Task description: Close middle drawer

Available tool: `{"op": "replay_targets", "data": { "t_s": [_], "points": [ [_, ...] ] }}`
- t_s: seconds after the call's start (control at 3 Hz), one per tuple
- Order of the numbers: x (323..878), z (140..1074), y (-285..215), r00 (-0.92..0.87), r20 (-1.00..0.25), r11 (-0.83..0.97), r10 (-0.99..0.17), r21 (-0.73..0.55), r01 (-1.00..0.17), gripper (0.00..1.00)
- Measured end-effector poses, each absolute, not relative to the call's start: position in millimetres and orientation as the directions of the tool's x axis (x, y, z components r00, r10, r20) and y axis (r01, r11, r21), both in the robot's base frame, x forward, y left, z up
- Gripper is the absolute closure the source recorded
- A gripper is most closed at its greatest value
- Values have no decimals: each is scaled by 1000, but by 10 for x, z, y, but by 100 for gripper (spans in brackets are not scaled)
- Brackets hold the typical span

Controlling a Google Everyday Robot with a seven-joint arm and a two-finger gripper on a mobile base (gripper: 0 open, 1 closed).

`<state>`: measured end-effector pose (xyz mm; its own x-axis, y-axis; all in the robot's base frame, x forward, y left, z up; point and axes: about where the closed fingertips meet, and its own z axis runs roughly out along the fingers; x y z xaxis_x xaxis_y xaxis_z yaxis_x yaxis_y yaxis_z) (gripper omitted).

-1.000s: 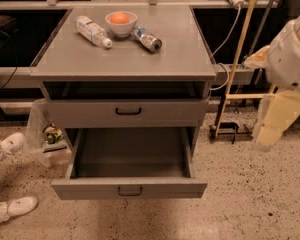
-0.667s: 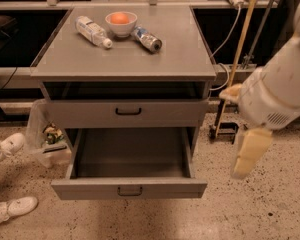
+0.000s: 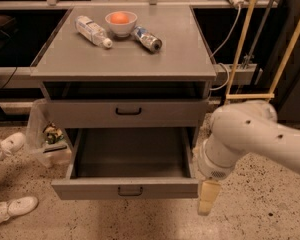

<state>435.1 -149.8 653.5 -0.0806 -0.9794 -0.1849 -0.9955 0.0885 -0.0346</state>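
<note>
In the camera view, you are looking down on a grey cabinet whose top is serving as the bench (image 3: 180, 59). The middle drawer (image 3: 85, 189) is standing pulled well out toward 6 o'clock. Its deep tray is showing nothing inside, and its small black handle (image 3: 130, 190) is sitting at the centre of the low front. Above it, the taller-fronted drawer (image 3: 80, 115) is sitting slightly proud of the frame.

The end effector (image 3: 208, 198) is hanging at about 5 o'clock in the frame. It is pointing down toward the floor, just beside the right end of the middle drawer's front, at about 3 o'clock from it. You cannot tell whether it is open or closed. The white arm (image 3: 255, 134) is reaching in from 3 o'clock, and its bulky joint is sitting close to the cabinet's right corner.

Closing looks not yet begun, and I am judging these risks:
- **Skewed push:** pushing from the right end rather than near the handle is likely to skew the drawer and bind it on its runners.
- **Slipping past the corner:** the end effector could slide off into the gap beside the cabinet.
- **Knocking the cabinet:** the arm's joint could strike the right side as you are swinging inward.
- **Jolting the bench:** a hard shove risks shaking it, where a plastic bottle (image 3: 92, 31) and a can (image 3: 148, 39) are lying on their sides beside a bowl (image 3: 121, 24), so either could roll.
- **Bystander:** someone's shoes (image 3: 10, 144) are showing at 8 o'clock, so keep the sweep away from that side.
</note>
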Motion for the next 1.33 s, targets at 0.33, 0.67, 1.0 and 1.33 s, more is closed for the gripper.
{"op": "replay_targets", "data": {
  "t_s": [0.33,0.67,1.0,1.33],
  "points": [
    [4250,5649,-1702,-169,-140,164,-976,45,-985,0],
    [4023,5097,-1864,-249,-117,236,-961,116,-965,0],
    [4009,5058,-1855,-253,-118,238,-960,125,-963,0],
    [3998,4989,-1818,-238,-112,223,-965,137,-965,0]
  ]
}}
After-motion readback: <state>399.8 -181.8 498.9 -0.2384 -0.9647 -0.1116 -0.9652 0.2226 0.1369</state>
